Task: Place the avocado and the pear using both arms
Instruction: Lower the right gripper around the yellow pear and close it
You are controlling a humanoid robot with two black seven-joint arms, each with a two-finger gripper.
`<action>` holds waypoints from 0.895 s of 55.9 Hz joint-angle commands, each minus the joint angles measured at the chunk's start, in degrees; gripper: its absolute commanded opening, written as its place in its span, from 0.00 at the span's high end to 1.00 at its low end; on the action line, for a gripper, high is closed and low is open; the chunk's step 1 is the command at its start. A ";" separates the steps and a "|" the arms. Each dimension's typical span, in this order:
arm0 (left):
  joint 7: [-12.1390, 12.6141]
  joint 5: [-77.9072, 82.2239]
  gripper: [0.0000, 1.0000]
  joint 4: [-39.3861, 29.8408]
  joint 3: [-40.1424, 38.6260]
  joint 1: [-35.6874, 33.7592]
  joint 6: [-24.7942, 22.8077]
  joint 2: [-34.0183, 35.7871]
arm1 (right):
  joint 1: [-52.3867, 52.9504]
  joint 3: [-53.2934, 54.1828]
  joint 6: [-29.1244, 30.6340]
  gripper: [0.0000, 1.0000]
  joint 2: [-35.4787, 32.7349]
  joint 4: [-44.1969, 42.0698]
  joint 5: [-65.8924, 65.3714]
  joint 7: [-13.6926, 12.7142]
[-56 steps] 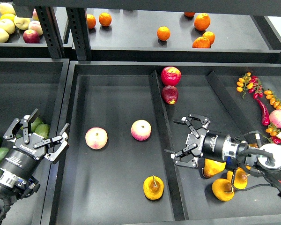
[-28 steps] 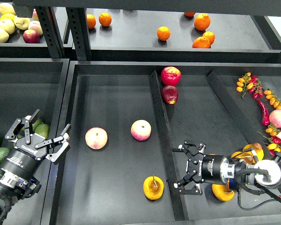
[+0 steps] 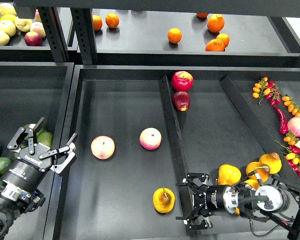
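Head view of a black shelf unit with divided trays. The left gripper (image 3: pixel 40 148) sits at the near left, its prongs spread wide and holding nothing, poised over the left tray (image 3: pixel 20 90) just above a cluster of green avocados (image 3: pixel 44 138); further avocados lie at the left edge of that tray, partly hidden by the arm.

The right gripper (image 3: pixel 191 202) lies low at the near right, pointing left, its prongs also spread wide and empty. It sits at the near end of the slanted divider (image 3: pixel 171 125) that separates the middle tray (image 3: pixel 120 90) from the right-hand compartment.

One pear (image 3: pixel 163 199), yellow-orange with a dark stem, rests in the middle tray just left of the right gripper, close to the prongs but apart from them. More pears (image 3: pixel 229 174) lie grouped in the right compartment, beside and behind the right arm's wrist.

Two pink-yellow apples (image 3: pixel 103 147) sit in the middle tray, one left and one nearer the divider. Two red apples (image 3: pixel 182 80) lie at the far end of the divider, one behind the other. At the far right edge are small orange and red tomatoes (image 3: pixel 290 106) and a red chilli. Oranges (image 3: pixel 174 35) are scattered on the upper shelf, with yellow and red apples at its far left.
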 commanded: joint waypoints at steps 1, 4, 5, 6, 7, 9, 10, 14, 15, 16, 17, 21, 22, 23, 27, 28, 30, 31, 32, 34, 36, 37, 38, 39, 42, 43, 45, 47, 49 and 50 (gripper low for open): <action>0.01 0.00 0.01 0.01 0.17 0.00 0.00 0.00 | -0.08 -0.18 0.00 0.00 2.47 -2.75 -1.04 0.00; 0.01 0.00 0.01 0.01 0.26 0.00 0.00 0.00 | -0.17 -0.27 0.00 0.00 3.35 -3.81 -1.40 0.00; 0.01 0.00 0.01 0.01 0.35 0.00 0.00 0.00 | -0.17 -0.27 0.00 0.00 3.70 -4.07 -1.49 0.00; 0.01 0.00 0.01 0.01 0.43 0.00 0.00 0.00 | -0.17 -0.27 0.00 0.00 3.97 -4.42 -1.57 0.00; 0.01 0.00 0.01 0.01 0.43 0.00 0.00 0.00 | -0.26 -0.27 0.00 0.00 4.32 -5.38 -1.66 0.00; 0.01 0.00 0.01 0.01 0.43 0.00 0.00 0.00 | -0.26 -0.27 0.00 0.00 4.67 -5.83 -1.66 0.00; 0.01 0.00 0.01 0.01 0.43 0.00 0.00 0.00 | -0.26 -0.27 0.00 0.00 4.85 -6.09 -1.66 0.00; 0.01 0.00 0.01 0.01 0.35 0.00 0.00 0.00 | -0.26 -0.27 0.08 0.00 5.81 -7.06 -1.75 0.00; 0.01 0.00 0.01 0.01 0.35 0.00 0.00 0.00 | -0.26 -0.27 0.00 0.00 6.08 -7.32 -1.75 0.00; 0.01 0.00 0.01 0.01 0.35 0.00 0.00 0.00 | -0.26 -0.18 0.00 0.00 6.26 -7.50 -1.75 0.00; 0.01 0.00 0.01 0.01 0.43 0.00 0.00 0.00 | -0.26 -0.18 0.08 0.00 6.52 -7.68 -1.75 0.00; 0.01 0.00 0.01 0.01 0.43 0.00 0.00 0.00 | -0.17 -0.18 0.00 0.00 7.57 -8.56 -1.84 0.00; 0.01 0.00 0.01 0.01 0.43 0.00 0.00 0.00 | -0.17 -0.18 0.08 0.00 7.75 -8.73 -1.84 0.00; 0.01 0.00 0.01 0.01 0.43 0.00 0.00 0.00 | -0.17 -0.18 0.08 0.00 8.01 -8.99 -1.84 0.00; 0.01 0.00 0.01 0.01 0.35 0.00 0.00 0.00 | -0.17 -0.01 0.08 0.00 8.63 -9.87 -1.84 0.00; 0.01 0.00 0.01 0.01 0.35 0.00 0.00 0.00 | -0.17 0.00 0.08 0.00 8.72 -10.05 -1.84 0.00; 0.01 0.00 0.01 0.01 0.35 0.00 0.00 0.00 | -0.08 0.00 0.08 0.00 9.07 -10.49 -1.84 0.00; 0.01 0.00 0.01 0.01 0.35 0.00 0.00 0.00 | -0.08 0.00 0.08 0.00 9.16 -10.58 -1.84 0.00; 0.01 0.00 0.01 0.01 0.35 0.00 0.00 0.00 | -0.08 0.08 0.08 0.00 9.33 -10.75 -1.84 0.00; 0.01 0.00 0.01 0.01 0.43 0.00 0.00 0.00 | -0.08 0.17 0.08 0.00 9.68 -11.19 -1.84 0.00; 0.01 0.00 0.01 0.01 0.43 0.00 0.00 0.00 | -0.08 0.26 0.08 0.00 9.86 -11.46 -1.84 0.00; 0.01 0.00 0.01 0.01 0.35 0.00 0.00 0.00 | -0.08 0.26 0.08 0.00 10.03 -11.72 -1.84 0.00; 0.01 0.00 0.01 -0.07 0.43 0.00 0.00 0.00 | -0.08 0.26 0.08 0.01 10.04 -11.72 -1.84 0.00; 0.01 0.00 0.01 0.01 0.43 -0.09 0.00 0.00 | -0.08 0.35 0.08 0.01 10.12 -11.90 -1.84 0.00; 0.01 0.00 0.01 0.01 0.43 0.00 0.00 0.00 | -0.08 0.43 0.08 0.01 10.39 -12.33 -1.84 0.00; 0.01 0.00 0.01 0.01 0.43 -0.09 0.00 0.00 | -0.08 0.43 0.08 0.02 10.56 -12.42 -1.84 0.00; 0.01 0.00 0.01 0.01 0.43 -0.09 0.00 0.00 | -0.08 0.43 0.08 0.03 10.65 -12.51 -1.84 0.00; 0.01 0.00 0.01 0.01 0.43 -0.09 0.00 0.00 | -0.08 0.52 0.08 0.04 10.74 -12.51 -1.84 0.00; 0.01 0.00 0.01 0.01 0.43 -0.09 0.00 0.00 | -0.08 0.52 0.08 0.05 10.74 -12.51 -1.84 0.00; 0.01 0.00 0.01 0.01 0.43 -0.09 0.00 0.00 | -0.08 0.61 0.00 0.06 10.83 -12.60 -1.84 0.00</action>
